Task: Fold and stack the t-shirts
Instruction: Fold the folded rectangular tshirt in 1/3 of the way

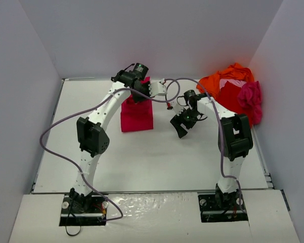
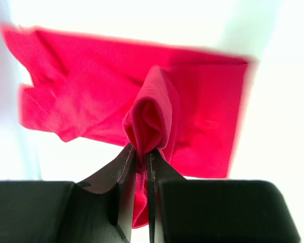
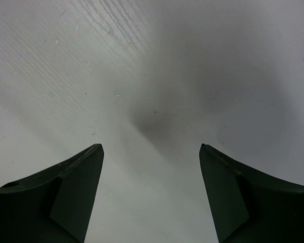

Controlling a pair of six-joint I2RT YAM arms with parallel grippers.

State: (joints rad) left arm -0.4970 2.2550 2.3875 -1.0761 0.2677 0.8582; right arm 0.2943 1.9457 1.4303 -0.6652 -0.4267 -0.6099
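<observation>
Now the left gripper pinches a raised fold of the crimson shirt, which lies mid-table directly beneath it. Off to its right, the right gripper hovers spread and empty, with the unfolded pile heaped at the far right corner.

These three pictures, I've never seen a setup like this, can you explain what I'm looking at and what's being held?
Two white robot arms stand on a white table. One picture looks down from above; the other two come from cameras on the wrists. The left tool is shut, pinching a fold of a crimson shirt lying in the middle. The right tool is open and empty, with only bare table below. A heap of unfolded shirts, orange, red and magenta, sits in the far right corner.
</observation>
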